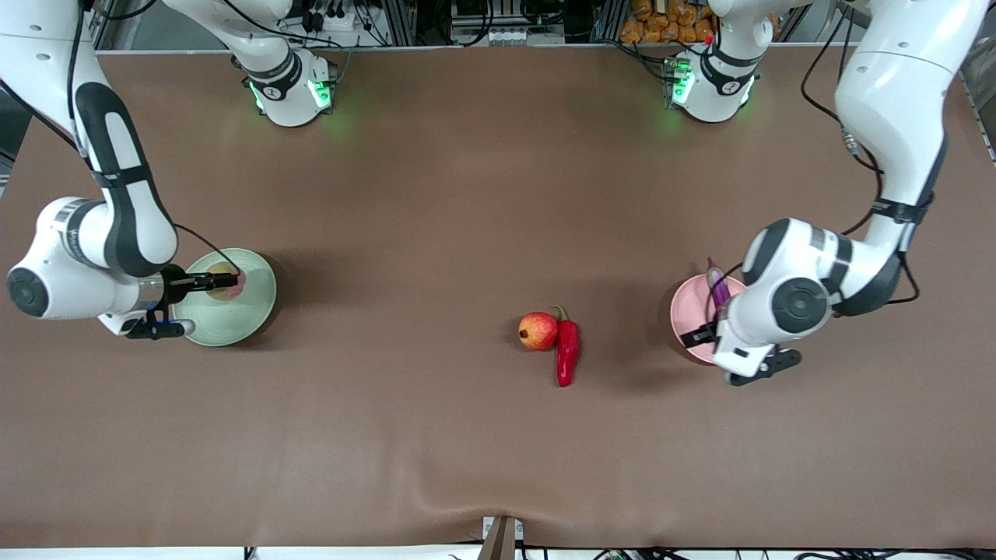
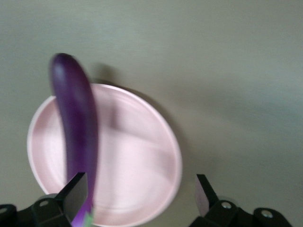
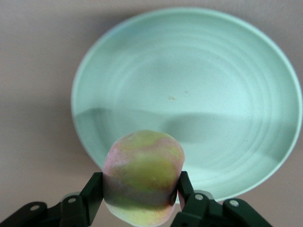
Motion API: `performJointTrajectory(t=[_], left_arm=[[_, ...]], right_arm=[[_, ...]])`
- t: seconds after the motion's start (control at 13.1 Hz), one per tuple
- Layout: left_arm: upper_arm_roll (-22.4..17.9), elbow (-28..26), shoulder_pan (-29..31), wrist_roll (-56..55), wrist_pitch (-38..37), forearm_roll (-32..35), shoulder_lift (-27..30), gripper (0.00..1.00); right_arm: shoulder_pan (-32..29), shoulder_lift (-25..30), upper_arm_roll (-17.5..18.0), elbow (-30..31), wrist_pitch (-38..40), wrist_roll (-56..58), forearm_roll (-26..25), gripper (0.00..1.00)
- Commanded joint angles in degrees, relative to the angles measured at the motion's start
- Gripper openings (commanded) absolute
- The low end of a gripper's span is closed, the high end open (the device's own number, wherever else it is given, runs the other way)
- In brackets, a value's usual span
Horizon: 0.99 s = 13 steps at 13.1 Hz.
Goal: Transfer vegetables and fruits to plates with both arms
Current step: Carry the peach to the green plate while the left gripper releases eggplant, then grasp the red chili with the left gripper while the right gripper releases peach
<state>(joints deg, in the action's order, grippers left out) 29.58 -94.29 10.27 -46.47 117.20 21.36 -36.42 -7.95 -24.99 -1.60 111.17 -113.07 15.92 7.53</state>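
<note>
My right gripper (image 1: 212, 282) is shut on the pale yellow-pink peach (image 1: 226, 281) and holds it over the mint green plate (image 1: 233, 323); the right wrist view shows the peach (image 3: 142, 182) between both fingers above the plate (image 3: 199, 94). My left gripper (image 1: 710, 325) is over the pink plate (image 1: 685, 311) with its fingers wide apart. The purple eggplant (image 1: 717, 286) lies across that plate; in the left wrist view the eggplant (image 2: 78, 127) lies partly behind one finger (image 2: 75, 195), on the plate (image 2: 137, 156). The red fruit (image 1: 538, 330) and red chili (image 1: 567, 351) lie touching on the table between the plates.
The brown table mat (image 1: 436, 194) spans the whole table. The arm bases (image 1: 292, 85) stand along its edge farthest from the front camera. The left arm's wrist (image 1: 794, 299) hangs over part of the pink plate.
</note>
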Motion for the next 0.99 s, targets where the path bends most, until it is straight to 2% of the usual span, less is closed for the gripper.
performJointTrajectory(t=[0.0, 0.08, 0.15, 0.23, 0.38, 0.61, 0.76, 0.92], left_arm=[[-0.3, 5.1, -3.8, -2.0, -0.4, -2.9, -2.8, 1.0], [-0.3, 6.8, -5.4, -2.1, -0.3, -3.2, -4.0, 1.0], [-0.4, 8.7, -7.0, -2.1, -0.2, -3.1, -5.2, 1.0], [-0.7, 10.3, -8.9, -2.0, 0.3, -2.9, -6.5, 1.0], [-1.4, 11.6, -11.6, -2.2, 4.8, -2.9, -8.4, 1.0], [-1.5, 12.7, -13.4, -3.2, 11.2, -3.3, -11.8, 1.0], [-1.5, 16.6, -15.8, -8.5, 13.3, -3.2, -15.3, 1.0], [-4.9, 19.8, -21.0, -13.4, 15.5, -3.2, -17.7, 1.0]], right_arm=[[-2.8, 2.4, 1.3, 4.4, -2.8, 3.1, -0.6, 0.0], [-2.9, 2.4, 1.3, 4.7, -2.6, 3.2, -0.6, 0.0], [-3.1, 2.3, 1.4, 4.7, -2.3, 3.2, -0.6, 0.25], [-3.0, 2.1, 1.4, 4.4, -2.2, 3.2, -0.5, 0.99], [-2.3, 2.2, 1.5, 2.1, 0.2, 3.0, -0.4, 1.0], [-0.5, 2.2, 1.8, -7.3, 9.7, 2.0, 0.3, 1.0], [1.4, 2.2, 1.8, -13.8, 14.7, 0.3, 0.3, 1.0], [2.2, 2.2, 1.8, -19.8, 19.2, -1.2, 0.3, 1.0]])
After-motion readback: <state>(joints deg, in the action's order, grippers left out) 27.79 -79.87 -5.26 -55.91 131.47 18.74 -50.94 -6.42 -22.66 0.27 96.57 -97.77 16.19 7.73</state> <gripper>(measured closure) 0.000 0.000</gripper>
